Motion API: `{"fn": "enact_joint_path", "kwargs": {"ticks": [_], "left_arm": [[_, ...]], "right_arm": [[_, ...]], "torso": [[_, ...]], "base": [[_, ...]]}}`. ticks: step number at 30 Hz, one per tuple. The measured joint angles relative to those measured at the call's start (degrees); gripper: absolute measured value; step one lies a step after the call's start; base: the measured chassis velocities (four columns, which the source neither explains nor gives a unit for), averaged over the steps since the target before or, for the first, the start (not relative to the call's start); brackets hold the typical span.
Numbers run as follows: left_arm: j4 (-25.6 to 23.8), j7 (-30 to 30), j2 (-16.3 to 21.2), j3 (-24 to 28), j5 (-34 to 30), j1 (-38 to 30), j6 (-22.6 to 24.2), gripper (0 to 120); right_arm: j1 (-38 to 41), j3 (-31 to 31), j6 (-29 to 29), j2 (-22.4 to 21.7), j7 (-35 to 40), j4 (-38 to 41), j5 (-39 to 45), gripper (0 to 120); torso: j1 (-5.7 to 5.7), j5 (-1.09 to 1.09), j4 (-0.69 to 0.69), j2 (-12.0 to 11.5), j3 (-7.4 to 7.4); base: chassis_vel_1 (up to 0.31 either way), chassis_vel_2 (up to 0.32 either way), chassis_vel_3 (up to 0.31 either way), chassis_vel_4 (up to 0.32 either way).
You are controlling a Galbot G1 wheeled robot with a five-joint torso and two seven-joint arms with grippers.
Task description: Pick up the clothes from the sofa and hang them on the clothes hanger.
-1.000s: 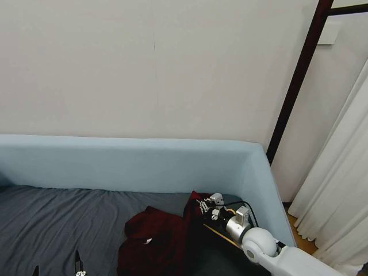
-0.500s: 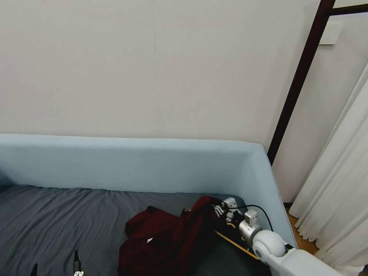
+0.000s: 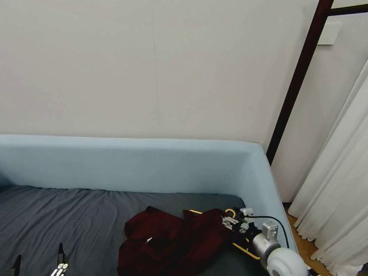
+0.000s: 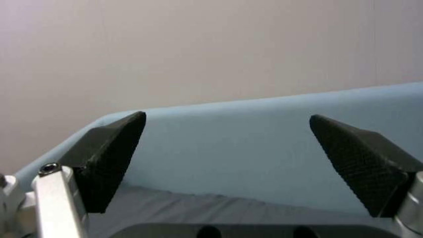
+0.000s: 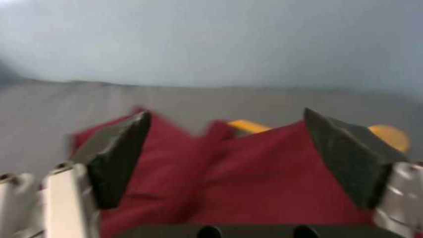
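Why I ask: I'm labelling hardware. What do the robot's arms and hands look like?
Both the left hand and right hand have two black, wedge-shaped, knurled fingers on silver metal mounts. The right arm has a white rounded shell, a silver wrist cylinder and a thin black cable.

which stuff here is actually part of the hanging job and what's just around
Job:
dark red garment
yellow hanger poking out of it
sofa
right gripper, open beside the garment
dark pole, possibly the rack

Just there:
white curtain
wall
left gripper, open, idle over the seat
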Motion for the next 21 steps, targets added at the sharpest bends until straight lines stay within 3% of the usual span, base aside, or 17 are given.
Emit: {"fn": "enact_joint_path", "kwargs": {"ticks": [5, 11, 21], "left_arm": [[0.34, 1.77, 1.76, -1.21, -1.5, 1.24, -0.84, 97], [0.13, 3.22, 2.32, -2.19, -2.26, 3.88, -2.78, 98], [-3.81, 4.87, 1.1, -2.94, -1.23, 10.27, -3.62, 97]], "right_arm": [[-0.55, -4.1, -3.26, 4.12, 2.12, 2.27, 4.88, 100], [-0.68, -7.41, -5.88, 5.38, 1.49, 0.89, 8.18, 100], [4.05, -18.65, -5.56, 4.76, -9.98, -4.59, 13.84, 100]], "torso": [[0.0, 0.01, 0.01, 0.0, 0.0], [0.0, 0.0, 0.0, 0.0, 0.0], [0.0, 0.01, 0.0, 0.0, 0.0]], "base": [[0.0, 0.0, 0.0, 0.0], [0.0, 0.0, 0.0, 0.0], [0.0, 0.0, 0.0, 0.0]]}}
